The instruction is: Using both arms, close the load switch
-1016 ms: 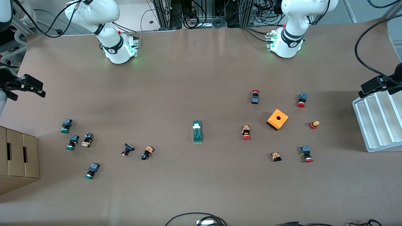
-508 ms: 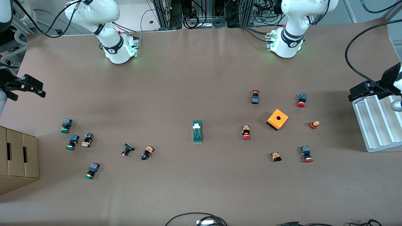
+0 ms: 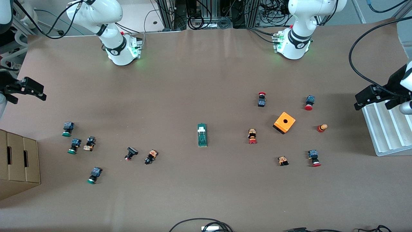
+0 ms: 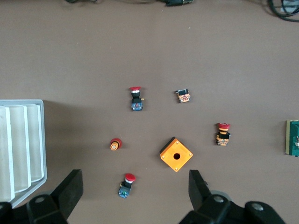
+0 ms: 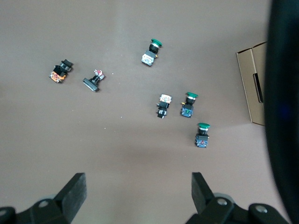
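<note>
While both arms hang high at the two ends of the bench, the load switch lies flat in the middle of it. It is a thin green bar, and its white block sits at the end nearer the robots' bases. Nothing touches it.

Toward the left arm's end lies an orange box with a round hole in its top. Red push buttons lie around the box, one between it and the switch. A small brown and black part lies nearer the front camera than the box. At the very end of the bench stands a white tray with long slots.

Toward the right arm's end lie green push buttons, well apart from the switch. Two small black parts lie between those buttons and the switch. A brown cardboard box sits at that end.

The left gripper is up in the air over the edge of the white tray. Its jaws are wide and hold nothing. In the left wrist view the orange box shows between them, down on the bench.

The right gripper is up over the bench's end, near the cardboard box. Its jaws are wide too, and they hold nothing.
</note>
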You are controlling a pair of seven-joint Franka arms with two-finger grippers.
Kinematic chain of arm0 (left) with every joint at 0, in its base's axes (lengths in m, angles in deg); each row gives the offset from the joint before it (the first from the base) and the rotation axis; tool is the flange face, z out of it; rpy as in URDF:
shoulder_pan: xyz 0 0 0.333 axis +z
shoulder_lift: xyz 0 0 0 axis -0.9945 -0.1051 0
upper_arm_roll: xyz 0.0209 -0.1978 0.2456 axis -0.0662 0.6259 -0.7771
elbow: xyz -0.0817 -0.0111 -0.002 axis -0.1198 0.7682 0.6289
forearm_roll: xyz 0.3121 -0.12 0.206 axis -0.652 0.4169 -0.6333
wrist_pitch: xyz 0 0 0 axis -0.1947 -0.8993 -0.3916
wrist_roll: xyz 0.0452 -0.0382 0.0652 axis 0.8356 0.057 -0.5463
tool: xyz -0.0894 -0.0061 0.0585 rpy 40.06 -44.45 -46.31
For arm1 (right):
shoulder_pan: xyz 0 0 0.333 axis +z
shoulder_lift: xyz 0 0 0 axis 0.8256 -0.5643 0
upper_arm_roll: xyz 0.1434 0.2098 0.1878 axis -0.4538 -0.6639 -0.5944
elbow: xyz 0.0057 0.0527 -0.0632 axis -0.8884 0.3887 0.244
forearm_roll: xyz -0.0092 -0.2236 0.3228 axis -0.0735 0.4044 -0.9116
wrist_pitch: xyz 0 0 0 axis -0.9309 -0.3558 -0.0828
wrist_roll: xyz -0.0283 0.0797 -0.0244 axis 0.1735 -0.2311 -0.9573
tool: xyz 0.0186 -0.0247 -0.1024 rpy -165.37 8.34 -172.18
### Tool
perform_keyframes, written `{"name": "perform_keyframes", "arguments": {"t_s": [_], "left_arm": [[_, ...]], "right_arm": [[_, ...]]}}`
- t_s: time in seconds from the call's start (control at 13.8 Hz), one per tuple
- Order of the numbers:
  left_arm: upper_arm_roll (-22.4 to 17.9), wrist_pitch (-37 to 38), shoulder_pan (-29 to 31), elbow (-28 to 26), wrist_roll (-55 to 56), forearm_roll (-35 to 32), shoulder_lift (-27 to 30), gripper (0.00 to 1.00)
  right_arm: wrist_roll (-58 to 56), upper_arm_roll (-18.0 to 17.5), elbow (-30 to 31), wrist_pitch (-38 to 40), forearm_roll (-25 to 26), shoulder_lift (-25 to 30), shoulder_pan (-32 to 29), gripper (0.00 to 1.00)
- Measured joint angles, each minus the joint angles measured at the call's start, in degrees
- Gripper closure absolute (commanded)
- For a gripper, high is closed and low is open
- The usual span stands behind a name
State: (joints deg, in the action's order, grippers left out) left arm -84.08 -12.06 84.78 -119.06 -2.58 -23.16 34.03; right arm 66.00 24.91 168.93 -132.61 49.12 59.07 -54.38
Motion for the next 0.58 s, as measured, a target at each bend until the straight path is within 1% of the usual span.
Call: {"name": "perform_keyframes", "arguments": {"t_s": [0.29,0.44,0.58], "left_arm": [[5.2,0.0,-0.2,0.8,0.1,0.0,2.8,0.0],[7.3,0.7,-0.4,1.0,1.0,1.1,6.0,0.0],[9.7,1.6,-0.4,1.0,5.1,2.1,9.5,0.0]], "right_arm": [[0.0,0.0,0.0,-0.6,0.0,-0.7,0.0,0.0],[0.0,0.0,0.0,-1.2,0.0,-0.7,0.0,0.0],[0.0,-0.1,0.0,-1.4,0.0,-0.7,0.1,0.0]]}}
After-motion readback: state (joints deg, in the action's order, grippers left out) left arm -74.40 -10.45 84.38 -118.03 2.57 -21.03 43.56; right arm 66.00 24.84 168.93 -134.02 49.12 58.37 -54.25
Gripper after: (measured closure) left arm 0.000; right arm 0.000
